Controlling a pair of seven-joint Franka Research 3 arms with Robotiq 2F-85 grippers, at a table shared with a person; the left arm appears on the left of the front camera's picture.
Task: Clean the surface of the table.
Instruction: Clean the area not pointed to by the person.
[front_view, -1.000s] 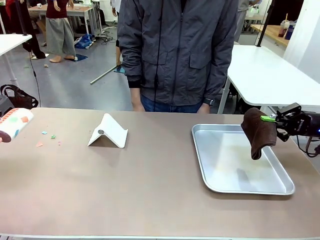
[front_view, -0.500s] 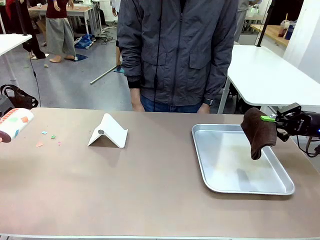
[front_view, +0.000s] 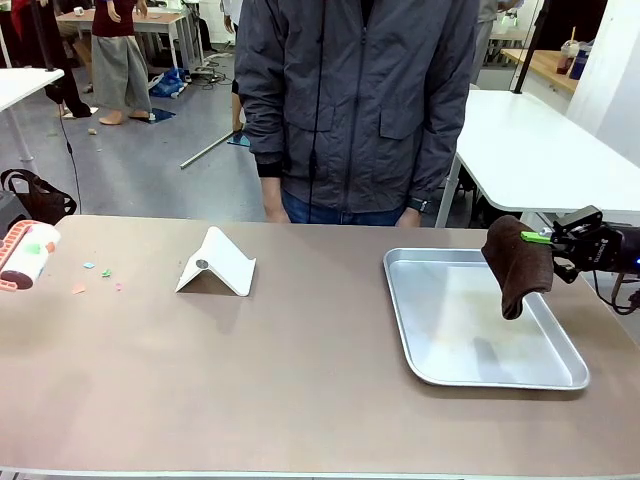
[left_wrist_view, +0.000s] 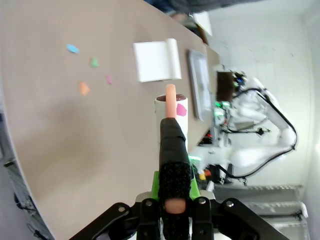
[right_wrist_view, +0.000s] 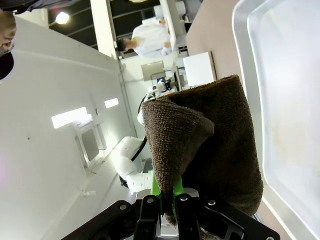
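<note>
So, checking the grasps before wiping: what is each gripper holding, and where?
Left gripper: lint roller, by its handle. Right gripper: brown cloth, pinched at one folded edge.

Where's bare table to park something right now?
Free on the table: the middle, between the white stand and the tray, plus the whole near strip. Crowded: left end, with paper scraps and lint roller; cloth hangs over the tray's right side.

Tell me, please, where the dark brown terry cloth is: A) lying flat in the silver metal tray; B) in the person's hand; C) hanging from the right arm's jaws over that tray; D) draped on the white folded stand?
C: the dark brown terry cloth dangles from the right arm's jaws, shut on it, over the silver metal tray.
</note>
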